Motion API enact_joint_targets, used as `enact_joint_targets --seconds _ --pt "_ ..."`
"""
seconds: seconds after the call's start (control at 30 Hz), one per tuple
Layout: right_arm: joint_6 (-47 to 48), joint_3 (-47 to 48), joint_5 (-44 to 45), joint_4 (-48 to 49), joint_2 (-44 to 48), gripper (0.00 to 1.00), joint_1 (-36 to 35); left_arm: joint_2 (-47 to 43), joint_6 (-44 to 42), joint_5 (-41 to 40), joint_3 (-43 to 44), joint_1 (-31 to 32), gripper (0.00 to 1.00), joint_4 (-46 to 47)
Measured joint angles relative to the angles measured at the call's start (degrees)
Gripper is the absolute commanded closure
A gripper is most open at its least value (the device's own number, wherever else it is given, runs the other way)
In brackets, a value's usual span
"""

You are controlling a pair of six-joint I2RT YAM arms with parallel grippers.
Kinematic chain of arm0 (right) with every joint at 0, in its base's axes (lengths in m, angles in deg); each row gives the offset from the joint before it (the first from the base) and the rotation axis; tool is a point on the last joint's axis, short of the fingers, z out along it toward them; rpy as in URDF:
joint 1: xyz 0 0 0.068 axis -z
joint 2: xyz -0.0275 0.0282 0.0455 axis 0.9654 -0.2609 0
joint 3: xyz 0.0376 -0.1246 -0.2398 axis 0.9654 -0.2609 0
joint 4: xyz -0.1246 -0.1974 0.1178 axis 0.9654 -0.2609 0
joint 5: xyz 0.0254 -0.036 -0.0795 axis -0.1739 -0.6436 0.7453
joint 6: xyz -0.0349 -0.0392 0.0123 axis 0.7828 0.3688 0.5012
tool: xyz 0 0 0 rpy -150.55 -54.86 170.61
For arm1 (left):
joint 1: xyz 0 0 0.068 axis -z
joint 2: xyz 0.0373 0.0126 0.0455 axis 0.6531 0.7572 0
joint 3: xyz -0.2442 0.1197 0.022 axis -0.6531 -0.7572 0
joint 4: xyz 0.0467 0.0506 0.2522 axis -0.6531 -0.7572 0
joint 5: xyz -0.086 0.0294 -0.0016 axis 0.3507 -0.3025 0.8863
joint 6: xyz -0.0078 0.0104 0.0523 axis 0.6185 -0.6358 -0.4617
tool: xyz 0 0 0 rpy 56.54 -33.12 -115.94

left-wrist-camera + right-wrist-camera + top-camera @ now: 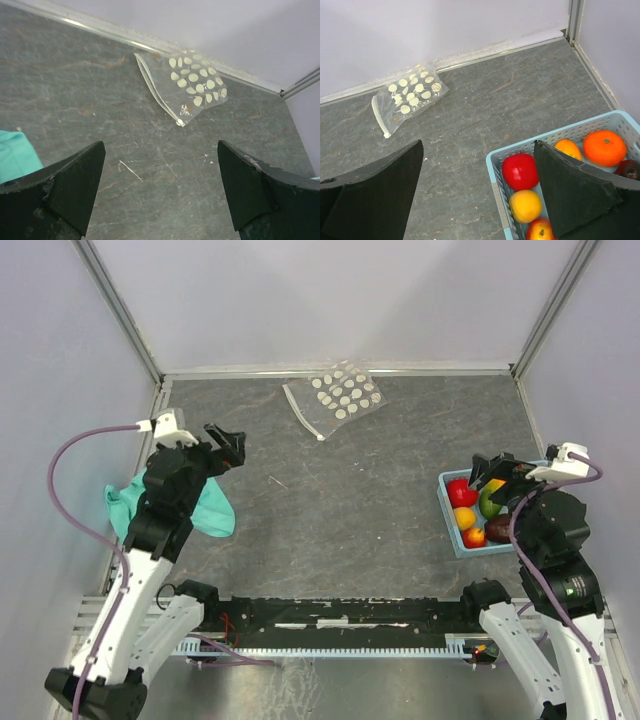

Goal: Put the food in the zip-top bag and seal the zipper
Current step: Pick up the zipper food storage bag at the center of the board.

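The zip-top bag is seen lying flat on the bench, close to the far wall and a little left of centre. It is well apart from the food, which is heaped in a blue basket at the right edge. Both hands are held wide apart and nothing is gripped in either. The left hand is poised above bare bench beside a teal cloth, and the bag lies ahead of it and off to its right. The right hand is hung directly over the far end of the basket, with a red piece and an orange piece visible between its fingers in the wrist view. The zipper runs along the bag's left edge, slanted from far-left to near-right, so the mouth is turned toward the left arm's side (whether it is pressed shut or parted cannot be told from these views). The left hand is judged the nearer to the bag and the right the nearer to the food. The coming move is therefore thought to turn on that split: the mouth edge is best approached by the left hand across the strip's slant, while a piece is lifted from the basket by the right and carried leftward and away to the bag.
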Motion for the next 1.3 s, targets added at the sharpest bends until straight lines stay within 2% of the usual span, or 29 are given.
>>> enact_joint_targets --seconds 0.3,0.6,0.93,1.3 --pt "-0.2 -3.5 -1.8 2.6 -0.4 0.01 0.0 18.3 13.9 4.9 -3.0 0.0 0.01 9.4" --pt "0.3 -5.3 -2.8 4.9 -1.6 0.01 0.0 38.4 26.4 10.4 -1.8 0.0 0.09 21.2" --pt "2.2 -5.6 -3.1 6.4 -4.5 0.01 0.0 60.9 35.9 14.1 8.3 0.0 0.17 31.8" --pt "2.5 -5.6 -3.0 6.8 -6.9 0.01 0.0 81.4 41.6 16.5 24.0 0.1 0.27 35.9"
